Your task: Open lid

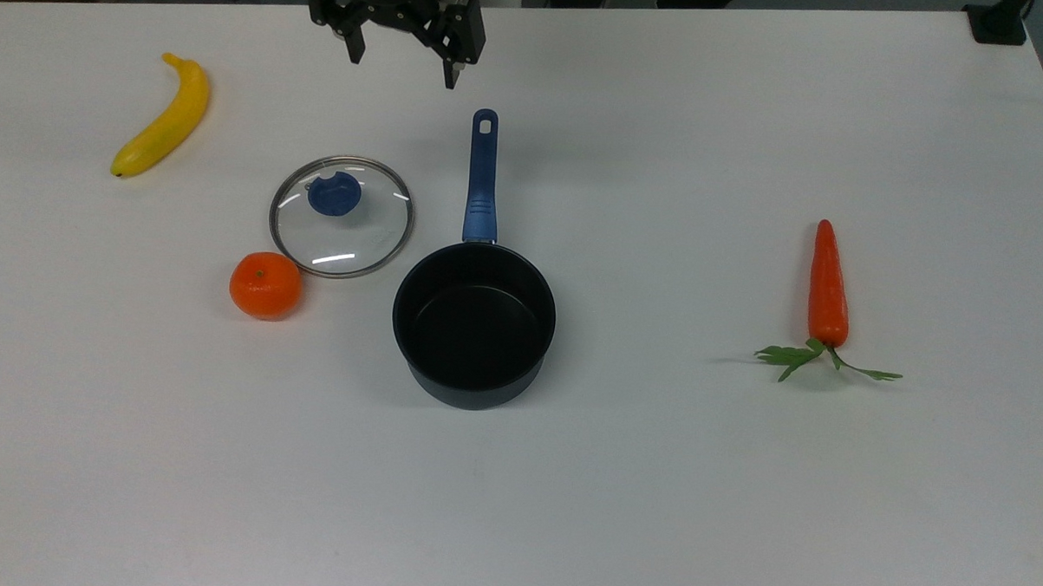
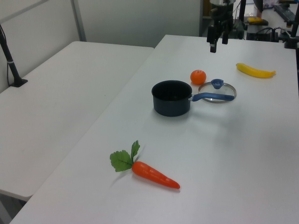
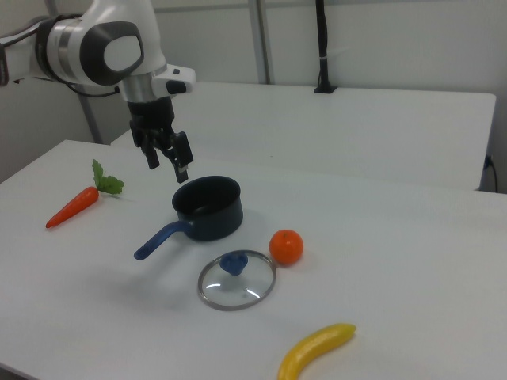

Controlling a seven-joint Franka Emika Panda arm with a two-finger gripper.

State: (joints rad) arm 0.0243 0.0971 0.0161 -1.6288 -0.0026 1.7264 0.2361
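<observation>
White tabletop (image 1: 653, 506), second white table beside it in the left view and the right view.

Gripper (image 1: 401, 59) hangs in the air, fingers spread wide, nothing between them, touching nothing. In the top view it sits at the upper edge, above the tip of the saucepan handle and a bit to the top view's left of it. In the right view (image 3: 167, 159) it hangs up clear of the table, over the far side of the pan, on the white arm (image 3: 103, 47). In the left view (image 2: 217, 41) it's well above the far end of the table.

Saucepan (image 1: 474, 322): dark, upright, uncovered, nothing inside. Blue handle (image 1: 481, 179) points toward the top view's upper edge.

Lid (image 1: 342, 216): lying flat on the table, blue knob (image 1: 334, 194) up, off the pan. It's just beside the pan on the top view's left, rim near the handle but I can't tell if it touches. Well apart from the gripper: lid is below and to the top view's left of the fingers. Right view shows the lid (image 3: 236, 279) nearer the camera than the pan (image 3: 207, 207).

Others:
- orange (image 1: 265, 285) just beside the lid rim, lower left in the top view
- banana (image 1: 165, 124) further to the top view's left
- carrot (image 1: 829, 286) with green leaves, well off to the top view's right
</observation>
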